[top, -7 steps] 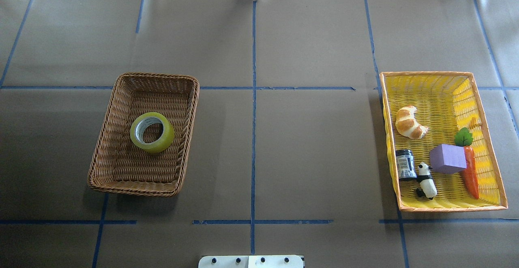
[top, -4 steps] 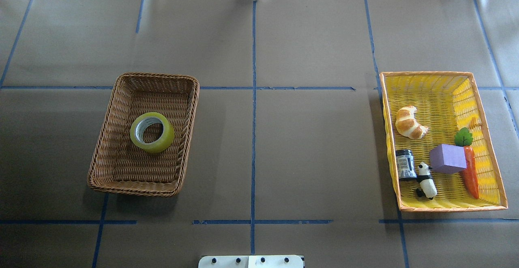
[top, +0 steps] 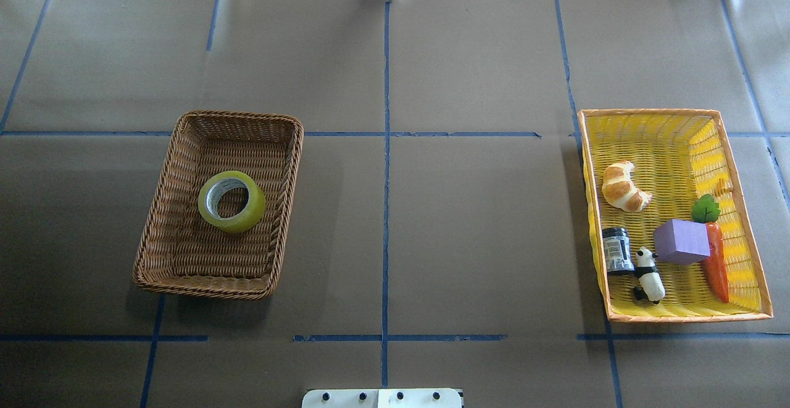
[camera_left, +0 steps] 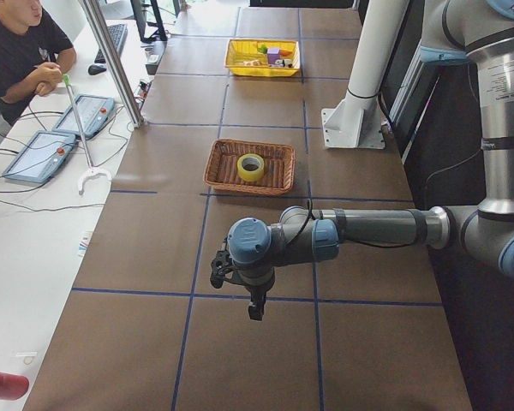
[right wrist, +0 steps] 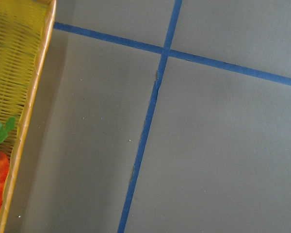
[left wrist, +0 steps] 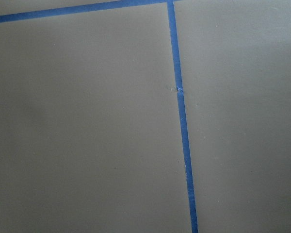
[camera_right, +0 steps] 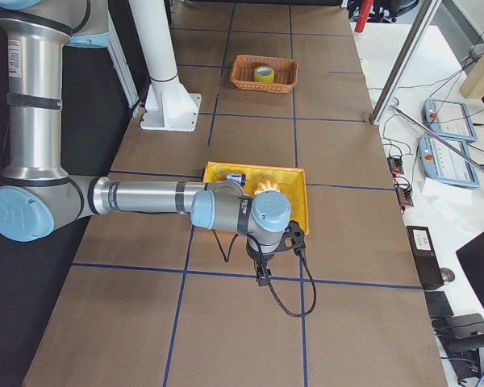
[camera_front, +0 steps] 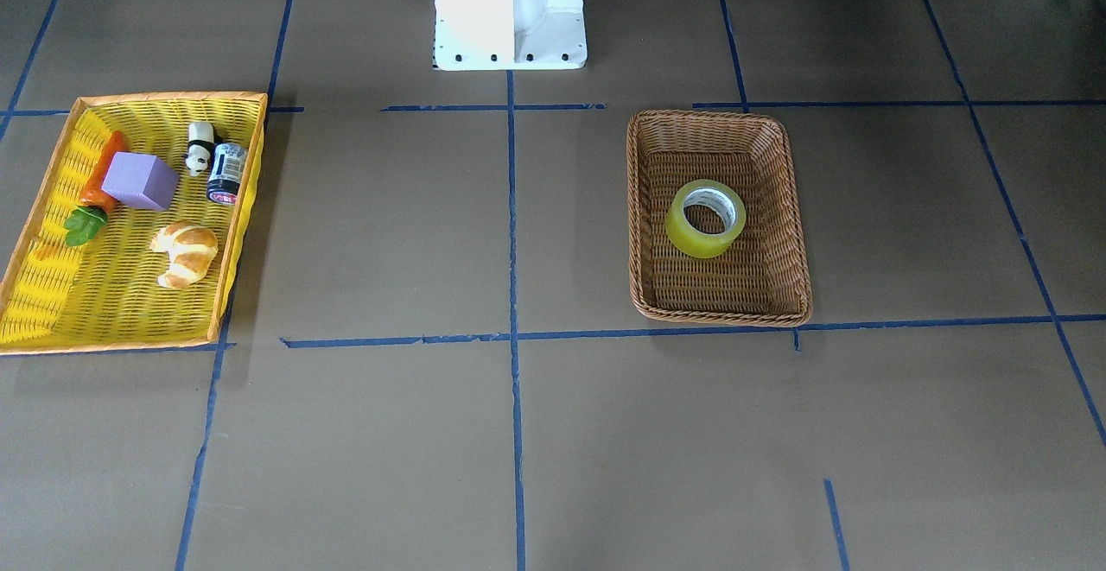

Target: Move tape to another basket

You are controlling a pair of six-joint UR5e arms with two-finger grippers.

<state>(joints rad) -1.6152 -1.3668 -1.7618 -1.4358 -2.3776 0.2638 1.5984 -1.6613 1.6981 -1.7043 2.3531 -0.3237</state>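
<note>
The tape point(top: 244, 221), a yellow-green roll with a white core, lies flat in the middle of the brown wicker basket point(top: 297, 149) on the table's left half. Both show in the front view, tape point(camera_front: 704, 244) in basket point(camera_front: 717, 115), and in the left side view point(camera_left: 251, 177). My left gripper point(camera_left: 255, 310) hangs over bare table far from the basket. My right gripper point(camera_right: 262, 280) hangs just off the yellow tray's end. Both grippers show only in the side views, so I cannot tell whether they are open or shut. The left wrist view shows only table.
A yellow mesh tray point(top: 654, 112) with an orange rim sits at the right and holds a croissant point(top: 623, 187), a purple block point(top: 681, 241), a carrot point(top: 717, 267), a panda figure point(top: 649, 275) and a small jar point(top: 616, 250). Blue tape lines cross the brown table. The robot's base point(camera_front: 510, 9) stands at the middle of the table's near edge.
</note>
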